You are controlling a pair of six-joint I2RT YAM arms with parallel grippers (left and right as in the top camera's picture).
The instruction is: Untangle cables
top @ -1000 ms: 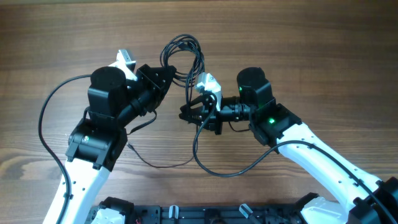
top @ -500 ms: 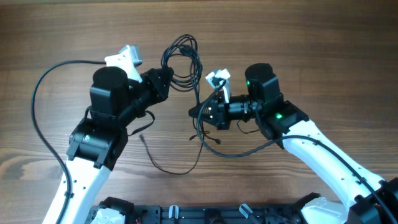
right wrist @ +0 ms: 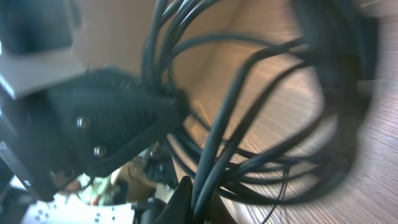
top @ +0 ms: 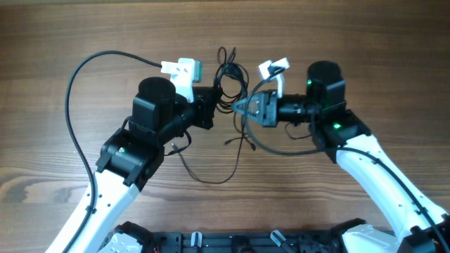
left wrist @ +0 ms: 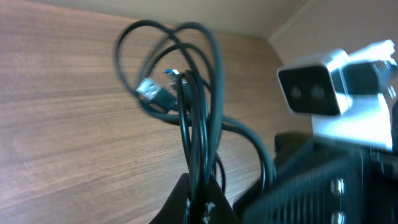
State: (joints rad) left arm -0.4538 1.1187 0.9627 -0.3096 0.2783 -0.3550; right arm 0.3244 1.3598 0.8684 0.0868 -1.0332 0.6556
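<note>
Left gripper (top: pixel 213 112) pinched shut on the thin dark grey-black cables (top: pixel 230 74); right gripper (top: pixel 241 107) likewise, just beside it. Tangle sits between them, loops toward the brown wooden table's (top: pixel 365 42) far edge, tails trailing back. I judge both arms equally near; separation runs left-right.

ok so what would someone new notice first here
The tangle of thin dark cables bunched at mid-table, between the two arms. The left pincer and right pincer are each shut on it from opposite sides, almost tip to tip. One loose strand trails in a curve over the wooden table.
</note>
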